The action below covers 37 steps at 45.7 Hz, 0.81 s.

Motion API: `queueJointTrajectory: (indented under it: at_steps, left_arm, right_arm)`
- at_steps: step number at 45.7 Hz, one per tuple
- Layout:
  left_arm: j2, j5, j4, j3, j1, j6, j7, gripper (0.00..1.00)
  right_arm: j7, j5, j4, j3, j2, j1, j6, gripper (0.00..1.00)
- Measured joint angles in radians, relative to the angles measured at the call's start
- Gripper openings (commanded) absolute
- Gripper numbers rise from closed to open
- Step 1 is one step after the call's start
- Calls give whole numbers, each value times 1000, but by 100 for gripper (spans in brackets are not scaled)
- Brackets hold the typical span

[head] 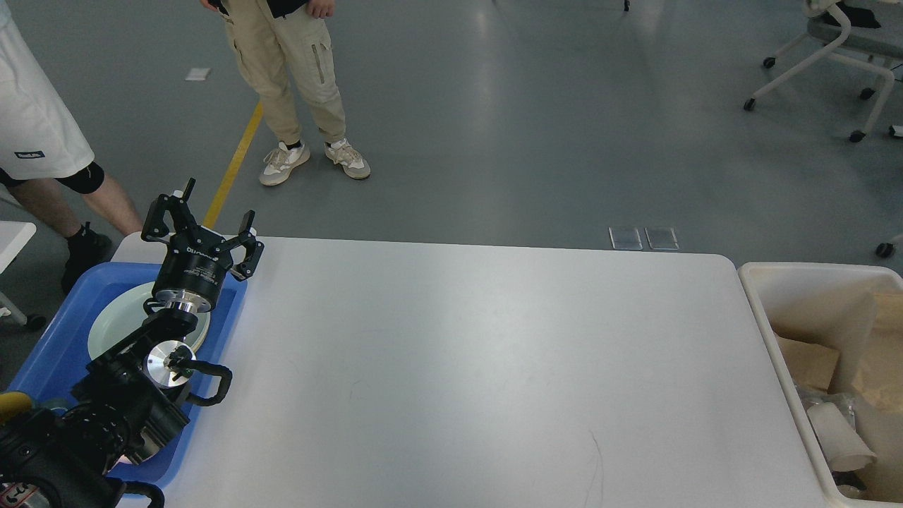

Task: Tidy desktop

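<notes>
The desktop [487, 367] fills the middle of your head view, a broad white slab with rounded corners, running from the blue tray [49, 339] on your left to the cream bin [765, 310] on your right. You won't be lifting it: judge it as stiff, heavy and fixed, with a smooth matte face that things would likely slide across easily. There is no place to take hold of it as such; you work on it by gripping whatever lies on it, and right now nothing shows on its surface (only a faint hairline mark near the front edge).

Your left gripper [201, 229] hangs above the far end of the tray, at the desktop's back-left corner. Its two fingers stand spread wide apart, with nothing between them and nothing touching them that you can see. Below its wrist a pale round plate [113, 321] lies in the tray, partly hidden by the arm; treat that as hard, slick and breakable if you go near it.

Your right gripper does not appear in the view, so you can say nothing of its jaws.

The bin holds brown paper [811, 363], a white paper roll [839, 437] and other scraps. With the surface bare, you may reasonably judge the tidying to be at or near its end.
</notes>
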Motion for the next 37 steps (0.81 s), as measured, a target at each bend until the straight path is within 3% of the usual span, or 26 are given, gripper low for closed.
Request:
queueJointTrajectory:
  at_steps: [17, 19, 25, 32, 34, 37]
  left_arm:
    - [-1, 0, 0, 0, 0, 0, 0, 96]
    - [-1, 0, 0, 0, 0, 0, 0, 96]
    - [-1, 0, 0, 0, 0, 0, 0, 96]
    - [-1, 0, 0, 0, 0, 0, 0, 96]
    - [-1, 0, 0, 0, 0, 0, 0, 96]
    - [-1, 0, 0, 0, 0, 0, 0, 96]
  right_arm:
    - [0, 2, -13, 39, 10, -55, 0, 2]
    - [0, 3, -12, 40, 10, -55, 0, 9]
    - [0, 2, -10, 40, 11, -56, 0, 48]
    - [0, 2, -10, 38, 17, -56, 0, 84]
    - [0, 2, -10, 38, 20, -56, 0, 91]
    - [0, 2, -9, 38, 24, -54, 0, 94]
